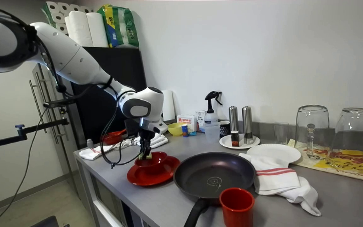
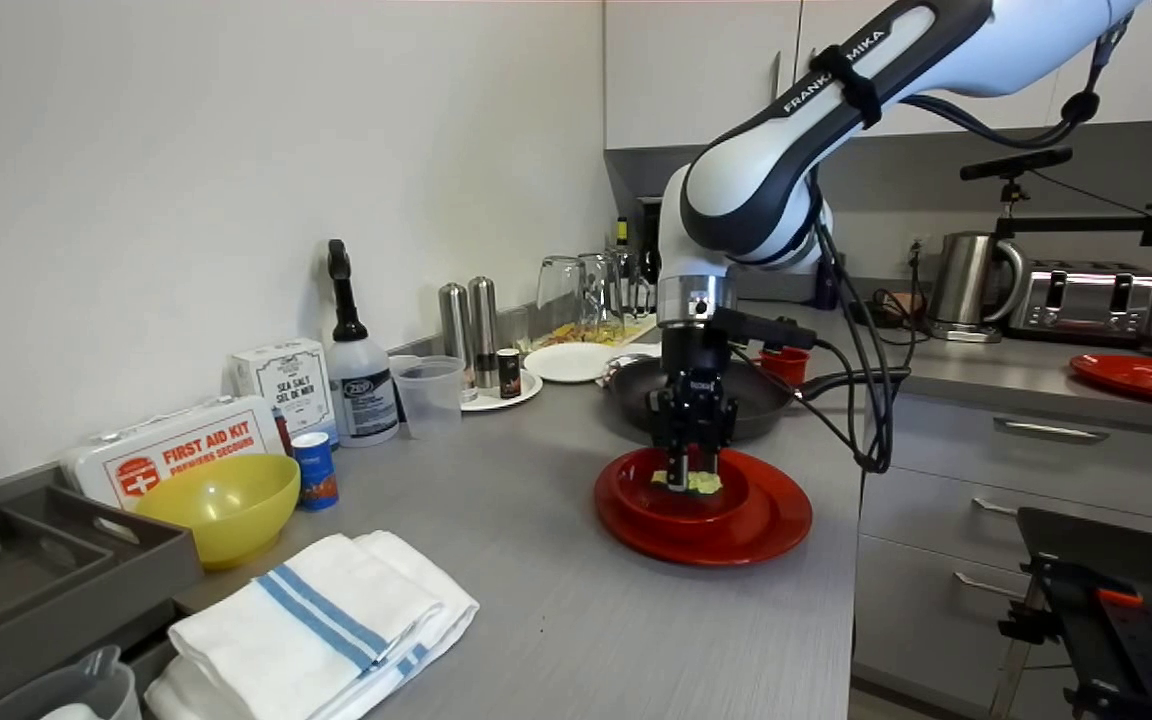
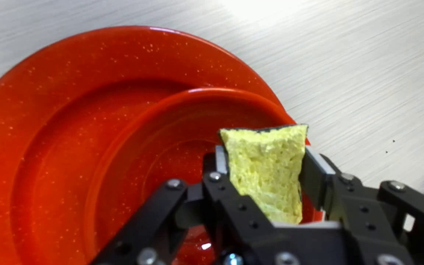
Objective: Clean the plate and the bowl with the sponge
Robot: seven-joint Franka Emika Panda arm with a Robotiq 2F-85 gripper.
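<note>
One sponge [image 3: 265,169], yellow with a thin dark edge, is in the grip of the pincer [image 2: 693,477], which is drawn in snugly on two opposite sides of it. As far as the wrist view shows, the sponge's longer side runs across the line of the pinch, its far end sticking out past the tips and its near end partly hidden. Directly under the pincer is the red bowl [image 2: 676,508], and in an exterior view the tips reach down inside its rim; whether the sponge presses on the bowl, I can't tell. The bowl rests off-centre on the red plate [image 3: 46,95], which lies on the counter [image 3: 363,92] below the pincer. The coming move, I'd judge, turns on this: in the wrist view the sponge overlaps the right-hand wall of the bowl, while the bowl's floor shows to the left of the pincer, so a wiping stroke should head leftward. The plate's broad bare part lies farther left again, beyond the bowl's wall; the rest is beneath the bowl, so scrubbing all of it probably means shifting the bowl first. The frying pan [image 1: 206,173] stands just beside the plate, farther from the pincer than either red dish.
</note>
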